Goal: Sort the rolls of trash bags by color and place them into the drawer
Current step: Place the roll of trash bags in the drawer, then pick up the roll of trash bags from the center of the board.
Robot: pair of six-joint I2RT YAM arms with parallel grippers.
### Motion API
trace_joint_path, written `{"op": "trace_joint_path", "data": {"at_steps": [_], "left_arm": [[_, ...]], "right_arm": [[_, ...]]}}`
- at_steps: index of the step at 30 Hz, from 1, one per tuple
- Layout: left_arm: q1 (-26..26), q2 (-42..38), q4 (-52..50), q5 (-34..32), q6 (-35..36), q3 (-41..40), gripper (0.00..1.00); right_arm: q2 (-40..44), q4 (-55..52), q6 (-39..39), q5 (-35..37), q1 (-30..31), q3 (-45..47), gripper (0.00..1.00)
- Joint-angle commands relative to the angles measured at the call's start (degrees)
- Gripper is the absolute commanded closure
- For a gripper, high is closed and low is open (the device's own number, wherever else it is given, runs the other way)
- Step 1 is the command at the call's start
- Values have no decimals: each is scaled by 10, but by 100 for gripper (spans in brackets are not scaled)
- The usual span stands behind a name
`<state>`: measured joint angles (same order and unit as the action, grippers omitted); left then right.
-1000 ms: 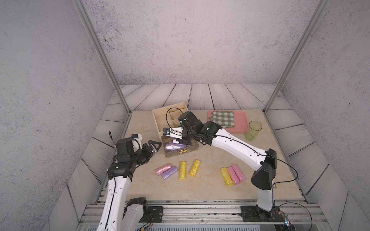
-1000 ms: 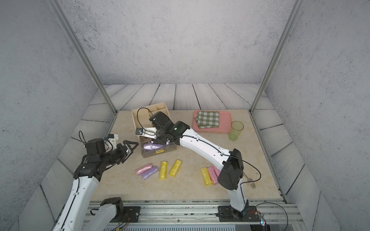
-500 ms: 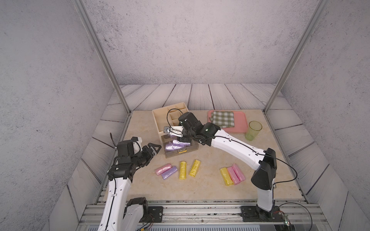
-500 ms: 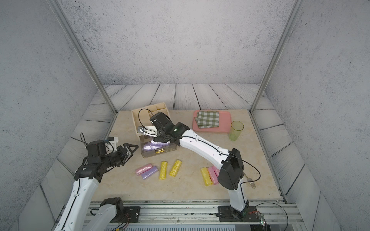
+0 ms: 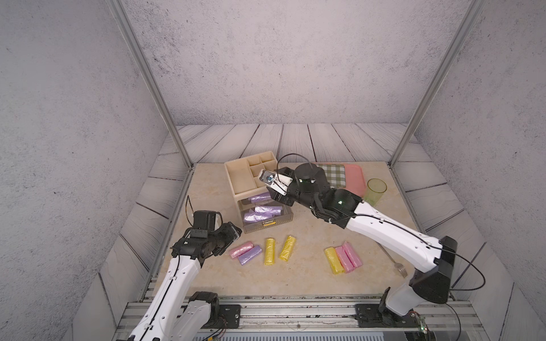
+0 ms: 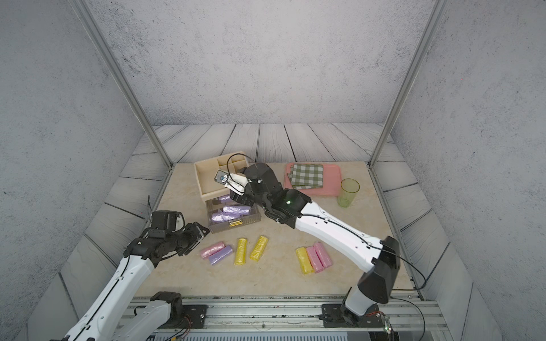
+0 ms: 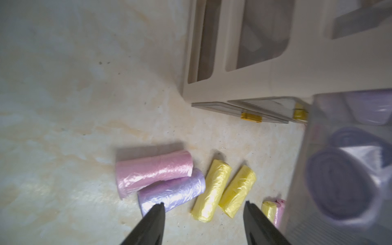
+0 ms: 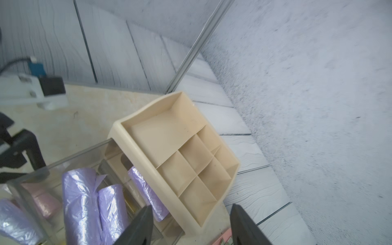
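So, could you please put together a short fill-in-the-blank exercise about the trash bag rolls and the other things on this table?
1. The rolls in the open drawer are all ___.
2. ___ yellow rolls lie on the table.
3. The checked cloth rests on the ___ tray.
4. The table's only purple roll lies against a ___ roll.
Missing words: purple; three; pink; pink.

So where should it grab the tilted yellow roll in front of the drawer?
Probably across the middle of the yellow roll, coming straight down: it lies flat, a narrow cylinder with bare table along both long sides, apart from its yellow neighbour, so the jaws fit either side.
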<state>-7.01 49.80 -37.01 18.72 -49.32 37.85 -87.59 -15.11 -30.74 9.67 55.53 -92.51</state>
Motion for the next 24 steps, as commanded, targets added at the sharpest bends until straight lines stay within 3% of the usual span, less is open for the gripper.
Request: {"op": "trace_joint_path", "data": {"at_steps": [1, 8, 13, 20, 24], "left_arm": [[-8, -27, -24, -42, -33, -20, 38], [-77, -67, -59, -99, -2, -21, 45], [-141, -85, -14, -117, 22, -60, 48], [-240, -82, 36, -216, 18, -123, 42], [-259, -55, 68, -235, 3, -143, 40]], "right_arm": [[67, 38, 47, -14, -2, 39, 37], [166, 61, 73, -7, -4, 138, 36], [219, 68, 94, -24, -4, 187, 34], [242, 34, 109, -31, -4, 218, 34], [252, 24, 145, -51, -4, 241, 34]]}}
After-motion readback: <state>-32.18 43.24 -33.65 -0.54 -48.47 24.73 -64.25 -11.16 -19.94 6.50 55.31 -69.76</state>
